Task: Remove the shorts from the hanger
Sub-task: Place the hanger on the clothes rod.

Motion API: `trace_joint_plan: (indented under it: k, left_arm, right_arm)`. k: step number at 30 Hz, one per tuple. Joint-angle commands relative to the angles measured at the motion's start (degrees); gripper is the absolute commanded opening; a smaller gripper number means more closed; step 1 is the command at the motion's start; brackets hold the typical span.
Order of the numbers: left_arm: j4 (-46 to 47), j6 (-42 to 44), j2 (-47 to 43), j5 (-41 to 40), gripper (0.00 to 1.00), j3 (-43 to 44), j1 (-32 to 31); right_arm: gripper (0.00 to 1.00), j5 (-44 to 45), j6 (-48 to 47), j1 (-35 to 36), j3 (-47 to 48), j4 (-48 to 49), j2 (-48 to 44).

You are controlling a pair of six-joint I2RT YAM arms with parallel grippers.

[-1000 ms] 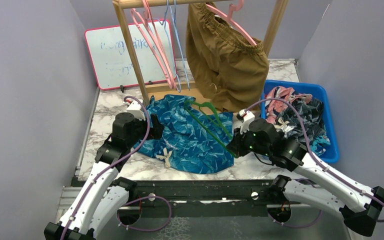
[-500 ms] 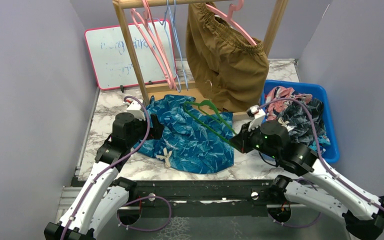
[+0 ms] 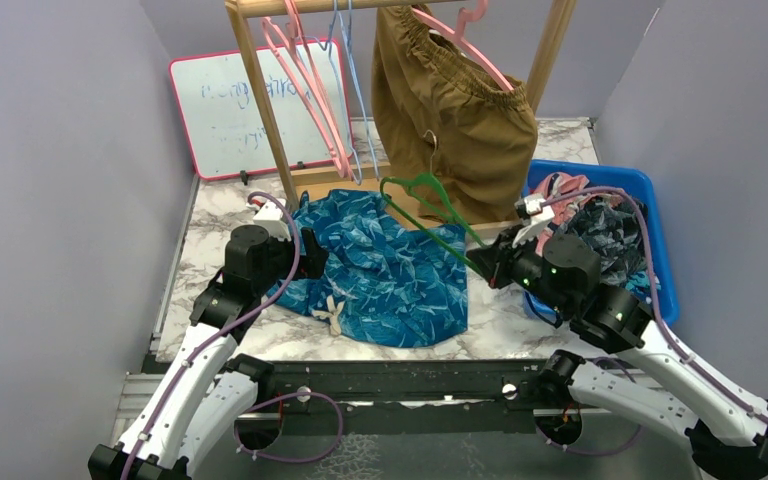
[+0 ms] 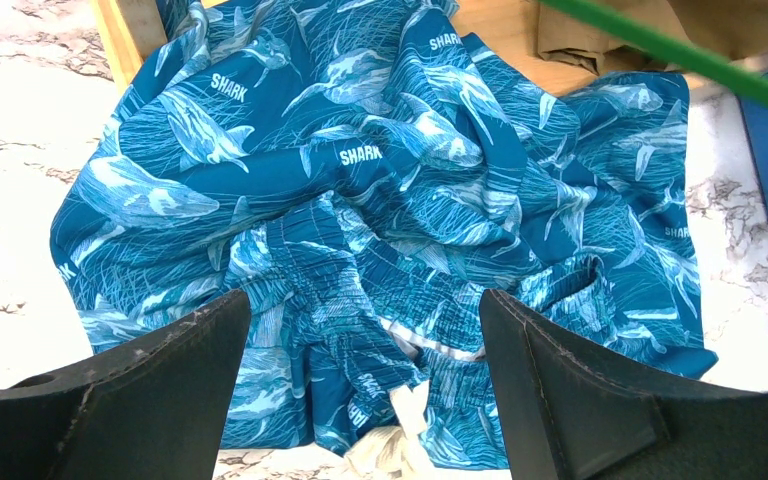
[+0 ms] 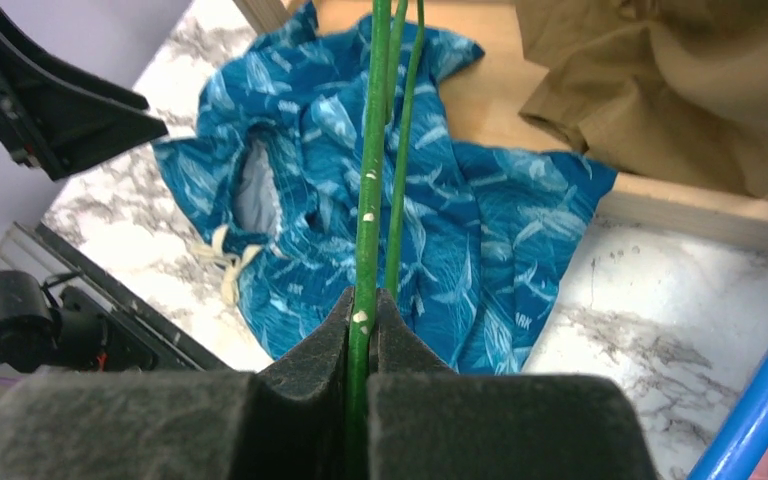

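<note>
Blue shark-print shorts [image 3: 380, 280] lie crumpled on the marble table, also seen in the left wrist view [image 4: 380, 190] and the right wrist view [image 5: 310, 170]. My right gripper [image 3: 497, 264] [image 5: 362, 312] is shut on one end of a green hanger [image 3: 428, 200] [image 5: 372, 150], which slants up above the shorts with no fabric on it. My left gripper [image 3: 312, 255] [image 4: 365, 296] stands open just over the left part of the shorts, holding nothing. Brown-orange shorts [image 3: 455, 120] [image 5: 660, 80] hang on a pink hanger [image 3: 465, 45] on the rack.
A wooden rack [image 3: 260, 100] stands at the back with bare pink hangers [image 3: 310, 90] and a blue one. A whiteboard [image 3: 225, 115] leans behind it. A blue bin [image 3: 600, 172] at the right holds several patterned shorts. Grey walls close in both sides.
My right gripper closed on the green hanger and raised it up and to the right, off the blue shorts. The left arm has not moved.
</note>
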Motion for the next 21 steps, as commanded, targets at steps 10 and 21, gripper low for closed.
trace_joint_plan:
  k: [10,21]
  left_arm:
    - [0.8,0.8,-0.1,0.4,0.87,1.2,0.1]
    - [0.8,0.9,-0.4,0.2,0.88,1.3,0.0]
  right_arm:
    - [0.01,1.9,-7.7,0.0,10.7,14.3,1.4]
    - [0.01,0.8,-13.1,0.0,20.9,20.2,11.4]
